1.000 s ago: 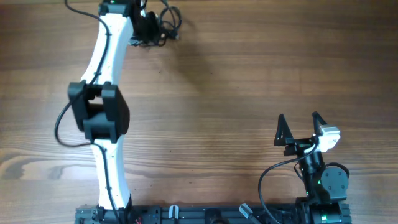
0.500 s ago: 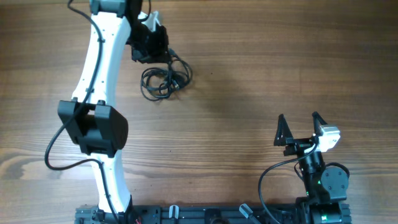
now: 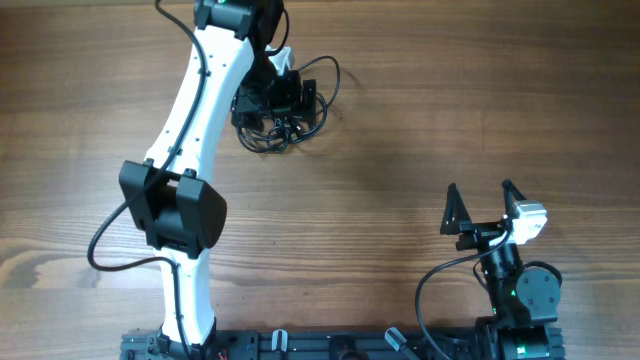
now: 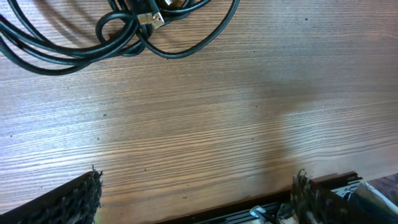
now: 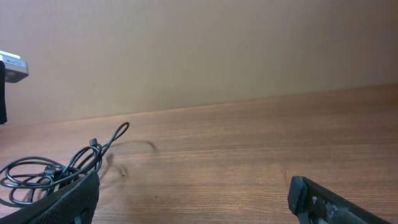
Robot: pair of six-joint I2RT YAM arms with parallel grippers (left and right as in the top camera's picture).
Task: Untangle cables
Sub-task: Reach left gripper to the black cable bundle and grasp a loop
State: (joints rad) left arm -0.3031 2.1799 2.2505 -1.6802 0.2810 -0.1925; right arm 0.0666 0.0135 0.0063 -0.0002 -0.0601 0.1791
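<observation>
Left arm has swung right since half a second ago and the cables (image 3: 292, 118) have come along with it, so the tangle now sits on the far left part of the surface (image 3: 430, 110), a bit further right than before. Left hand (image 3: 272, 100) is right over the near-left edge of the bundle, but its wrist view shows the fingers spread wide with only bare wood between them, so it's released, and the black loops lie just past the fingertips. Right hand (image 3: 480, 192) hasn't budged: near right, fingers apart, holding nothing, well apart from the cables.
</observation>
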